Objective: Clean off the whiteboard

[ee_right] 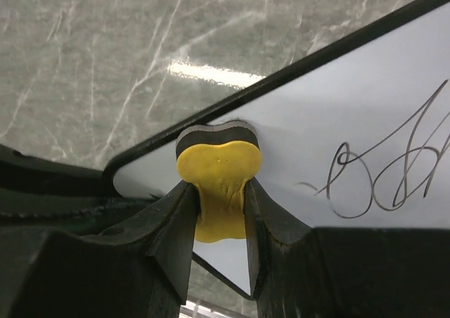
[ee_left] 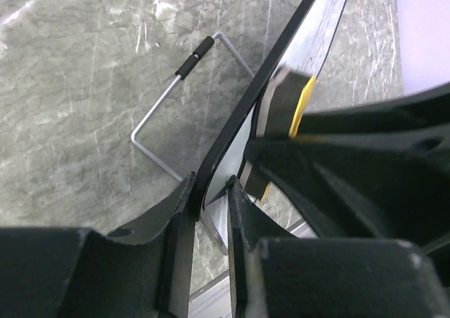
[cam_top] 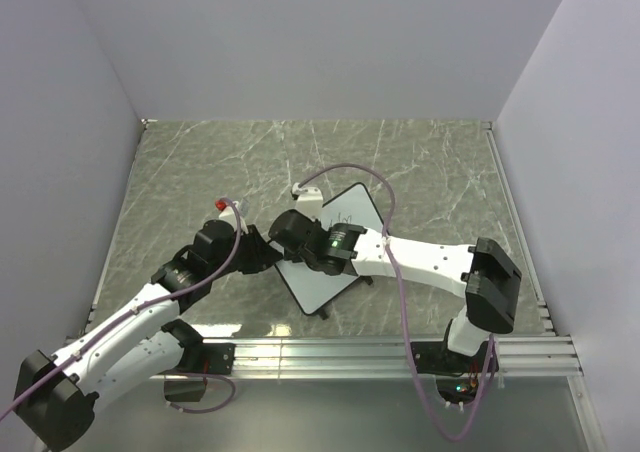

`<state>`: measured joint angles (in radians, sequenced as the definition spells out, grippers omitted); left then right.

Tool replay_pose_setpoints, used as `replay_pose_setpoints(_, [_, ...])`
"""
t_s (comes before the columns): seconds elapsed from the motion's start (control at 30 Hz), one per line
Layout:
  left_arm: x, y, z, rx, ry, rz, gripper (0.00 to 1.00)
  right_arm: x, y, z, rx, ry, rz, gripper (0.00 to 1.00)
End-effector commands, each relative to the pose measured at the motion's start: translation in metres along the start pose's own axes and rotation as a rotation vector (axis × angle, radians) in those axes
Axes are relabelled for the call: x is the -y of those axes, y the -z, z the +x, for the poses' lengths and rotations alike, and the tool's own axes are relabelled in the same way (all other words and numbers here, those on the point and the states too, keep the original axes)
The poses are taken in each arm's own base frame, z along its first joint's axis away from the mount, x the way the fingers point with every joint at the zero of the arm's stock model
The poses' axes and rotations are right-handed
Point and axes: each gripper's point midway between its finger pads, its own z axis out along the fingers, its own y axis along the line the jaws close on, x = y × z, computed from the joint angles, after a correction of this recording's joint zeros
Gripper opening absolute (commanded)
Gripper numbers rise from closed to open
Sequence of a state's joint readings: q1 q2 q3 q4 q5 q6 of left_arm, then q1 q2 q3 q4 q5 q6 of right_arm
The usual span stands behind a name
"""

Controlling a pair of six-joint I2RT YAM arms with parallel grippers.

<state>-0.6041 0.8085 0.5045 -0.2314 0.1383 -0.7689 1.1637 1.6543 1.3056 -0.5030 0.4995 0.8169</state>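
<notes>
Small white, black-framed whiteboard (ee_right: 365,121), near the centre of the grey marbled table (cam_top: 200,162), edge pinched by left gripper (ee_left: 209,188). Right gripper (ee_right: 218,188) clamps yellow bone-shaped foam eraser (ee_right: 218,163) against its corner. Black scribbles (ee_right: 394,177) unerased: wiping apparently barely begun.

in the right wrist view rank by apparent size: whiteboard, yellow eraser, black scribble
whiteboard
black scribble, cut off at the frame edge
yellow eraser, nearer the camera, so last two unsure
</notes>
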Motion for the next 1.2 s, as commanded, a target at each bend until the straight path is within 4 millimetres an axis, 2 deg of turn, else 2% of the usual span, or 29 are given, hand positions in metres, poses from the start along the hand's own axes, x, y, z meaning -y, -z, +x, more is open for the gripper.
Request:
replay_pose_setpoints(0.0, [0.006,0.006,0.013,-0.054,-0.036,0.005,0.0,0.014,-0.017,-0.022,0.05,-0.038,0.065,0.0])
replay_pose_setpoints(0.03, [0.005,0.006,0.013,-0.056,-0.035,0.003,0.0,0.018,-0.017,-0.021,0.046,-0.043,0.069,0.0])
replay_pose_setpoints(0.13, [0.004,0.006,0.014,-0.059,-0.036,-0.001,0.0,0.043,-0.024,-0.01,0.021,-0.077,0.111,0.0])
replay_pose_setpoints(0.17, [0.004,0.005,0.014,-0.058,-0.036,0.0,0.0,0.055,-0.025,0.003,-0.006,-0.077,0.125,0.0])
replay_pose_setpoints(0.23, [0.003,0.004,0.015,-0.059,-0.035,-0.005,0.0,0.07,-0.029,0.013,-0.026,-0.104,0.149,0.0])
replay_pose_setpoints(0.27, [0.002,0.004,0.015,-0.057,-0.036,-0.007,0.0,0.083,-0.029,0.026,-0.047,-0.097,0.17,0.0])
replay_pose_setpoints(0.33, [0.002,0.003,0.016,-0.06,-0.037,-0.008,0.0,0.093,-0.03,0.04,-0.069,-0.106,0.187,0.0])
replay_pose_setpoints(0.37, [0.002,0.003,0.015,-0.059,-0.038,-0.007,0.0,0.101,-0.031,0.055,-0.098,-0.099,0.199,0.0])
replay_pose_setpoints(0.47, [0.001,0.002,0.015,-0.058,-0.04,-0.01,0.0,0.115,-0.031,0.083,-0.146,-0.108,0.219,0.0])
replay_pose_setpoints(0.6, [0.001,0.001,0.016,-0.059,-0.041,-0.009,0.0,0.113,-0.028,0.095,-0.167,-0.109,0.212,0.0])
replay_pose_setpoints(0.7, [0.002,0.002,0.016,-0.059,-0.042,-0.005,0.0,0.102,-0.025,0.081,-0.145,-0.105,0.197,0.0])
replay_pose_setpoints(0.83, [0.002,0.003,0.015,-0.05,-0.042,-0.001,0.0,0.076,-0.018,0.043,-0.08,-0.117,0.139,0.0])
replay_pose_setpoints(0.87, [0.003,0.003,0.015,-0.048,-0.041,0.001,0.0,0.063,-0.015,0.023,-0.047,-0.131,0.117,0.0])
replay_pose_setpoints(0.93, [0.003,0.003,0.014,-0.048,-0.041,0.003,0.0,0.056,-0.014,0.009,-0.031,-0.106,0.124,0.0])
replay_pose_setpoints(0.97, [0.002,0.003,0.015,-0.049,-0.042,0.0,0.0,0.043,-0.01,-0.016,0.016,-0.122,0.108,0.0])
replay_pose_setpoints(1.03, [0.003,0.003,0.015,-0.051,-0.042,0.002,0.0,0.042,-0.013,-0.029,0.021,-0.099,0.136,0.0])
replay_pose_setpoints(1.07, [0.003,0.003,0.015,-0.055,-0.043,0.001,0.0,0.033,-0.01,-0.047,0.046,-0.115,0.118,0.0])
replay_pose_setpoints(1.13, [0.004,0.003,0.015,-0.056,-0.044,0.004,0.0,0.035,-0.015,-0.056,0.048,-0.108,0.133,0.0])
replay_pose_setpoints(1.17, [0.004,0.003,0.016,-0.06,-0.042,0.004,0.0,0.039,-0.017,-0.067,0.06,-0.128,0.141,0.0])
